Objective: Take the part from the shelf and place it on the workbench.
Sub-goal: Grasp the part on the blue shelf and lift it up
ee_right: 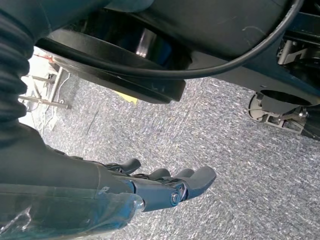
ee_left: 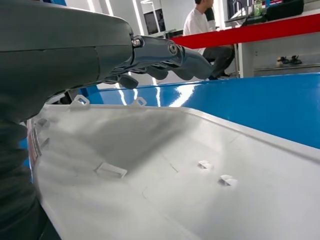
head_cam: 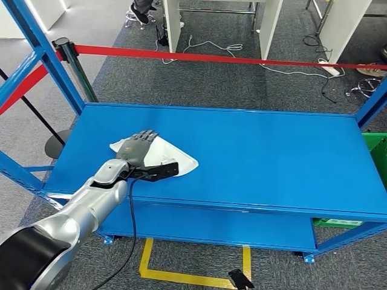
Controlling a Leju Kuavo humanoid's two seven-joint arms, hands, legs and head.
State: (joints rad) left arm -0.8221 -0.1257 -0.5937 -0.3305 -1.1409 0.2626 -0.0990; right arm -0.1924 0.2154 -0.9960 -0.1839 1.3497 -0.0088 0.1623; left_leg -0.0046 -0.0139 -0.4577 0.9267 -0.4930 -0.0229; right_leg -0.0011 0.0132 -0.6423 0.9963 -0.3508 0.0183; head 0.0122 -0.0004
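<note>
Left hand (head_cam: 139, 148) flat over part (head_cam: 182, 161).

The part (head_cam: 181, 161) lies on the shelf (head_cam: 274, 157), toward its left end. The left hand (head_cam: 136, 148) is over the part. A barrier tape (head_cam: 228, 58) runs behind the shelf.

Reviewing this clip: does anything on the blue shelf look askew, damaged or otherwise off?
Nothing stands out. The white part lies flat on the blue shelf with the left hand over it; no breakage shows. The right hand hangs over the carpet, holding nothing.
</note>
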